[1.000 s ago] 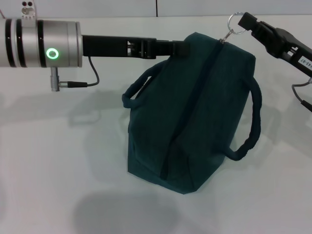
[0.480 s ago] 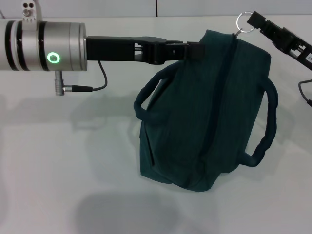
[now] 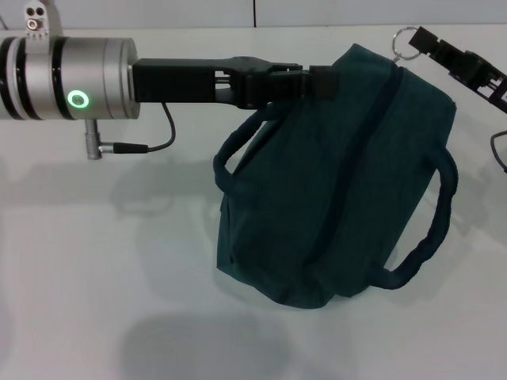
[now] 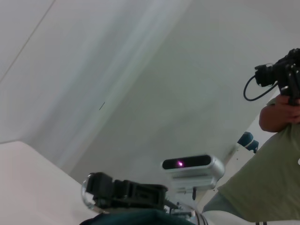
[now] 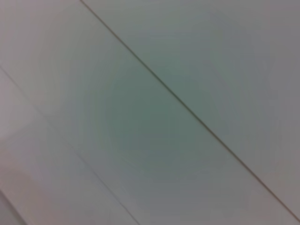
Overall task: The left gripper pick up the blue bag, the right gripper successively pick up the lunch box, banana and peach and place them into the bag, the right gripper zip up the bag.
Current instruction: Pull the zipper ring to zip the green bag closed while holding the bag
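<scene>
Two grippers flank the blue bag (image 3: 333, 182): the left gripper (image 3: 321, 81) is clamped on its top corner, and the right gripper (image 3: 424, 39) is closed on the zipper ring (image 3: 405, 43) at the zip's far end.

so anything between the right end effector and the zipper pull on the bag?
Nothing visible. The right end effector is already at the metal ring pull on the blue bag. The left end effector grips the bag's opposite top edge.

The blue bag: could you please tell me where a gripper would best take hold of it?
Probably the loop handle on the robot's right, approached from that side: it bows clear of the blue bag, leaving a gap for one finger. The left gripper clamps the top edge; the right gripper holds the ring pull.
</scene>
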Robot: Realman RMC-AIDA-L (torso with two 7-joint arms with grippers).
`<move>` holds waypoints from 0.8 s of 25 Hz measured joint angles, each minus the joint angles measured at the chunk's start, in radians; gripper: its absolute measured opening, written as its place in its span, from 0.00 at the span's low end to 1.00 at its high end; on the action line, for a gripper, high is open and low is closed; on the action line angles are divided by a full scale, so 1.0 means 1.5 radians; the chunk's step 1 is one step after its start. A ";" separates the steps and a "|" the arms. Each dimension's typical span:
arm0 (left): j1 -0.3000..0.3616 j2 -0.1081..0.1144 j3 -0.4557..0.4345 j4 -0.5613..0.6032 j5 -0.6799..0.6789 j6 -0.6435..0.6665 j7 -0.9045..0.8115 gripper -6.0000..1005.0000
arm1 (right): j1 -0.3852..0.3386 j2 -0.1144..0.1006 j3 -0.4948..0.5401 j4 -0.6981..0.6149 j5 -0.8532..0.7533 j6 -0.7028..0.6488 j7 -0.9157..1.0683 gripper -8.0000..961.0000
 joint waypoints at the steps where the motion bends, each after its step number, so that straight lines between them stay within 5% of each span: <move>1: 0.000 0.001 0.000 0.001 -0.001 0.001 0.000 0.16 | 0.000 0.000 0.000 0.002 0.000 0.003 0.001 0.13; 16: 0.020 0.008 -0.015 -0.003 -0.019 -0.036 0.000 0.15 | 0.008 0.006 -0.005 0.000 -0.014 -0.015 -0.025 0.14; 20: 0.027 0.010 -0.028 -0.003 -0.020 -0.057 0.001 0.15 | 0.007 0.008 -0.002 0.003 -0.014 -0.009 -0.025 0.28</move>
